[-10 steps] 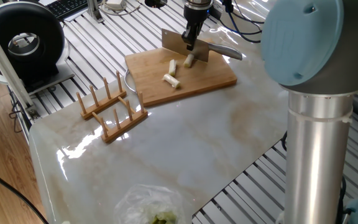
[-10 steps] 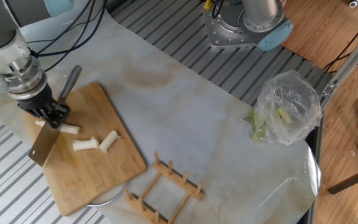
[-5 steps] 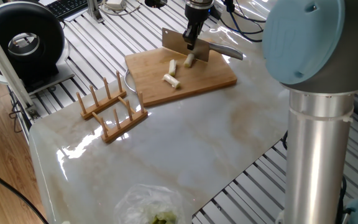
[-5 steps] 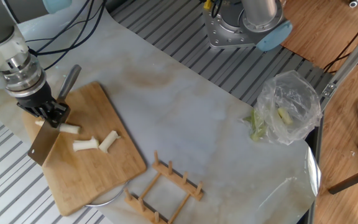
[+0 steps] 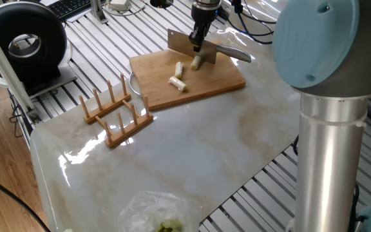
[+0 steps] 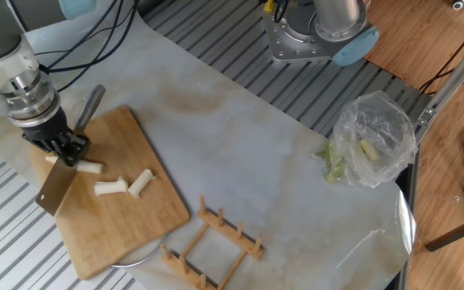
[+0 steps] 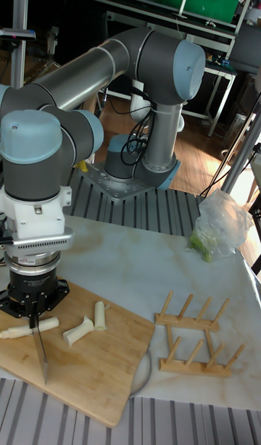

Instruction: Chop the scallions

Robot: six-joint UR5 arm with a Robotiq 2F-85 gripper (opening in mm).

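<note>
A bamboo cutting board lies at the table's end. My gripper is shut on a cleaver, with its blade pointing down at the board. The blade crosses the longest piece of the scallions. Two short stubby pieces lie beside it on the board; they also show in the other views.
A wooden peg rack stands next to the board. A clear plastic bag with green bits lies at the far end. A metal ring handle shows at the board's edge. The arm's base sits on the slatted table top.
</note>
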